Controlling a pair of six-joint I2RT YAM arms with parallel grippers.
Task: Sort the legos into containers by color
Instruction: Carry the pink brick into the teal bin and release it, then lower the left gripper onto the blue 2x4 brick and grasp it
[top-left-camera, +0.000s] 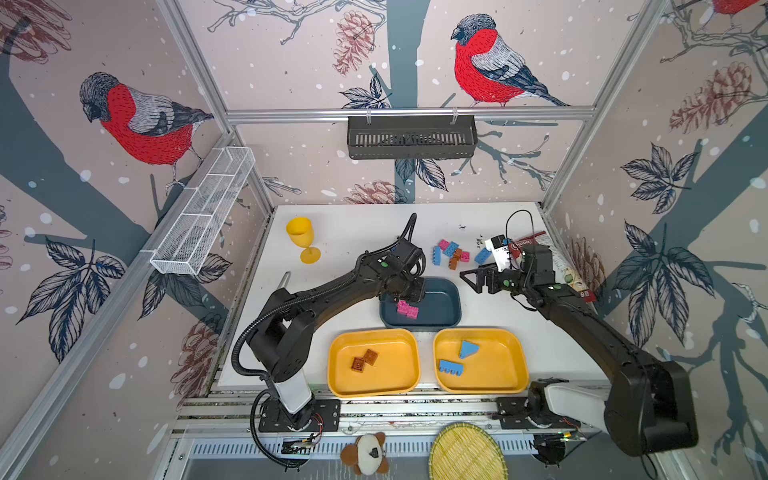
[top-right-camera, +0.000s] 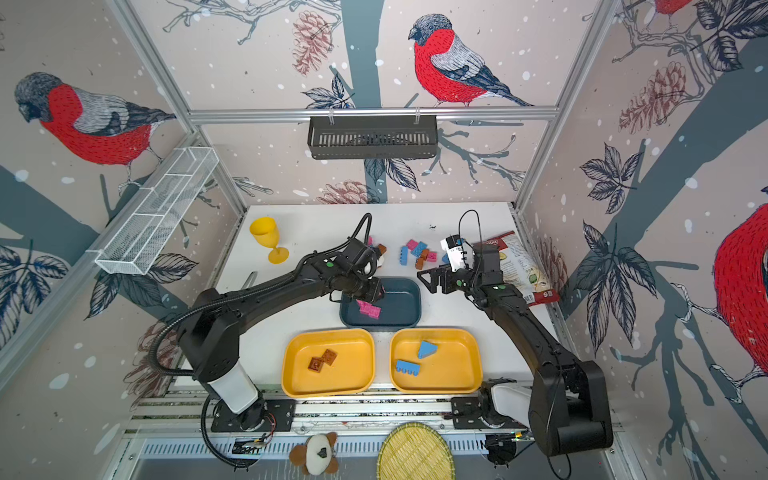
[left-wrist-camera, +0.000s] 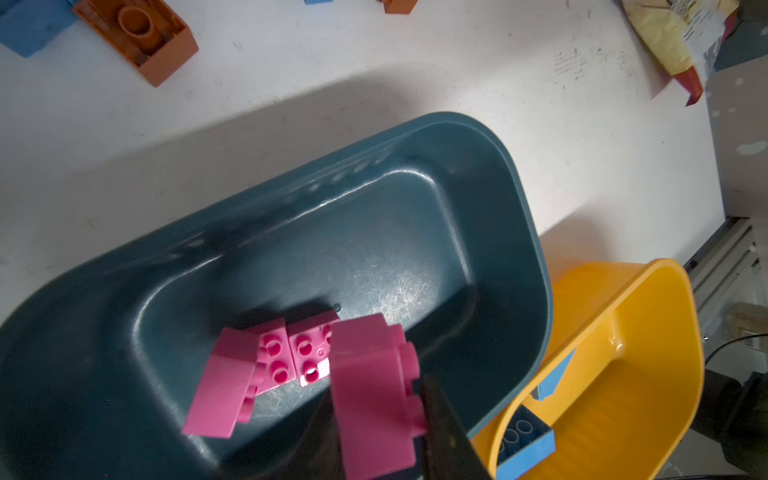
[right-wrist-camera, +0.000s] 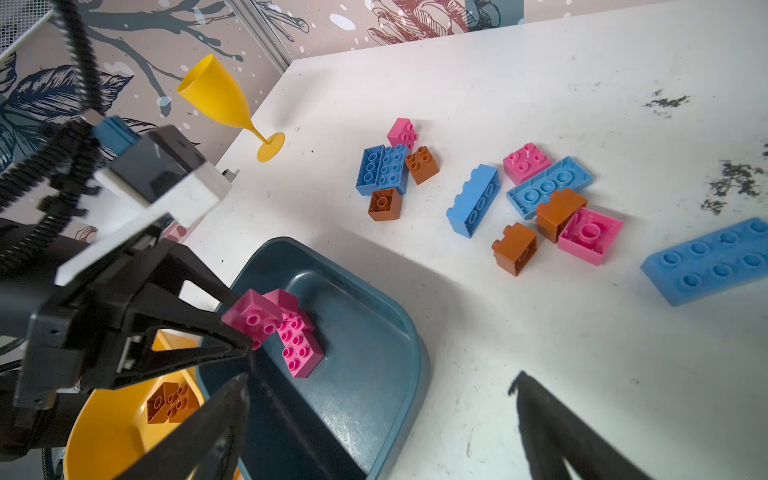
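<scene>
Your left gripper pinches a pink brick low over the teal tray, just above the other pink bricks inside it (one leans on its neighbour). Your right gripper hangs with jaws spread wide at the tray's 2 o'clock. The unsorted legos lie at its 1 o'clock.

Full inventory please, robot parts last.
teal tray: 1, table centre
pink bricks: 3, teal tray
yellow trays: 2, table front
brown bricks: 2, left yellow tray
blue pieces: 2, right yellow tray
loose bricks: about twelve, mixed colours, behind trays
goblet: 1, yellow, back left
snack bag: 1, right edge
slotted basket: 1, black, back wall
mesh basket: 1, white, left wall
plush toy: 1, brown, past table front
woven plate: 1, straw, beside toy
left claw: fourth pink brick between fingers
right claw: open, empty
</scene>
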